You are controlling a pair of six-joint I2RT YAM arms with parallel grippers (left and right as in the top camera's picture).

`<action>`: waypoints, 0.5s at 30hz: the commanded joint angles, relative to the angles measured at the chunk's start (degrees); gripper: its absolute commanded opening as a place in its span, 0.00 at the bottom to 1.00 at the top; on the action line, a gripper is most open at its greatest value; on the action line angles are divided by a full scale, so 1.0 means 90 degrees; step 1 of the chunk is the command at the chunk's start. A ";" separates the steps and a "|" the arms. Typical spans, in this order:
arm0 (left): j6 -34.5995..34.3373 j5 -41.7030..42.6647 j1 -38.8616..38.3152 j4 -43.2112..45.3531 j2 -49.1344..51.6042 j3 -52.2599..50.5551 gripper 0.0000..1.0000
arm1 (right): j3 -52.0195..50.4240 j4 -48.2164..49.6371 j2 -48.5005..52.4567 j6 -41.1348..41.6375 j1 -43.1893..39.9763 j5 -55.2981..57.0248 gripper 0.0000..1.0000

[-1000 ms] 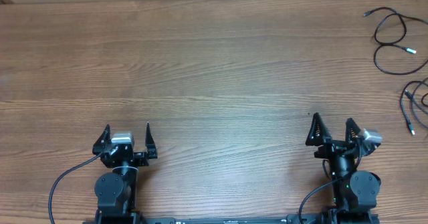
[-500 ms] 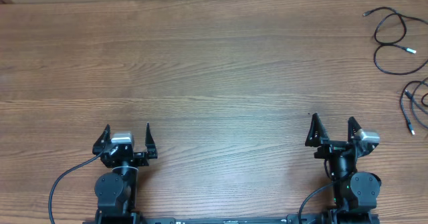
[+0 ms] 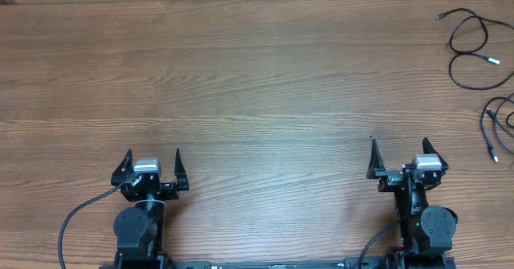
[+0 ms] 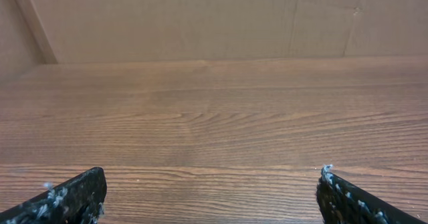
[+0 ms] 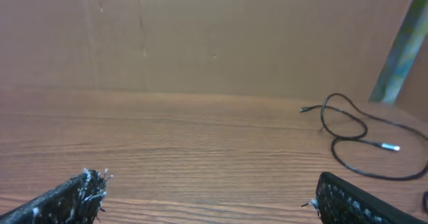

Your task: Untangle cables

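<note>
Thin black cables lie at the table's far right. One cable (image 3: 470, 52) curls in loose loops with a silver tip at the back right corner; the same cable (image 5: 354, 134) shows in the right wrist view. A second cable (image 3: 496, 124) lies just in front of it by the right edge. My left gripper (image 3: 152, 152) stands open at the front left, far from the cables, nothing between its fingers (image 4: 73, 197). My right gripper (image 3: 397, 143) is open at the front right, empty, its fingers (image 5: 351, 200) wide apart, the cables well beyond it to the right.
The wooden table (image 3: 257, 76) stretches bare across the middle. A cardboard wall (image 4: 200, 17) closes the far side. Thick black leads run from both arm bases (image 3: 76, 221) at the front edge.
My right gripper has turned slightly, rolling level while still pointing the same way. The left arm and the cables have not moved.
</note>
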 commanded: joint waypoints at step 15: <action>0.0075 0.0056 0.0032 0.0000 -0.0027 -0.0015 1.00 | -0.0068 0.0044 -0.0075 0.0172 -0.0129 -0.0019 1.00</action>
